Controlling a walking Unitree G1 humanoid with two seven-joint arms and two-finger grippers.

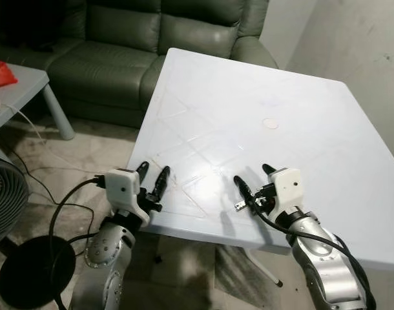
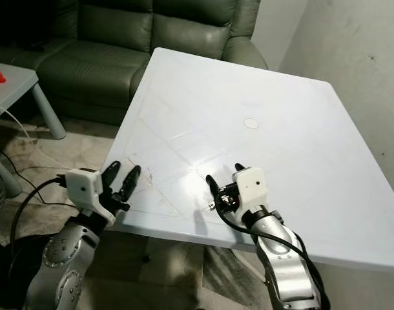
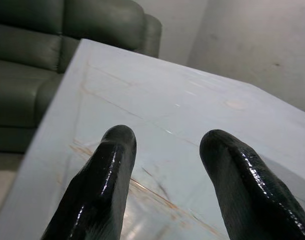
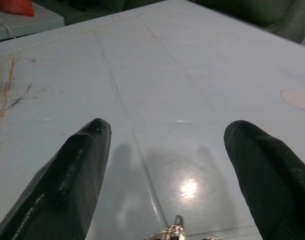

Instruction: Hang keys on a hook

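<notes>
A small metal key piece point(image 1: 239, 205) shows at the base of my right gripper's fingers, just above the white table point(image 1: 248, 110); in the right wrist view it glints low between the two fingers as keys point(image 4: 171, 233). My right gripper point(image 1: 252, 174) is open over the table's near edge, its fingers spread wide and not closed on the keys. Whether the keys rest on the table or hang from the gripper body, I cannot tell. My left gripper point(image 1: 154, 169) is open at the table's near left corner with nothing between its fingers point(image 3: 100, 185).
A dark green sofa point(image 1: 119, 39) stands behind the table. A low grey side table point(image 1: 29, 84) with a red object point(image 1: 0, 72) is at the left. On the floor at the left are a fan point(image 1: 3, 200), a black round base point(image 1: 35, 271) and cables point(image 1: 68, 200).
</notes>
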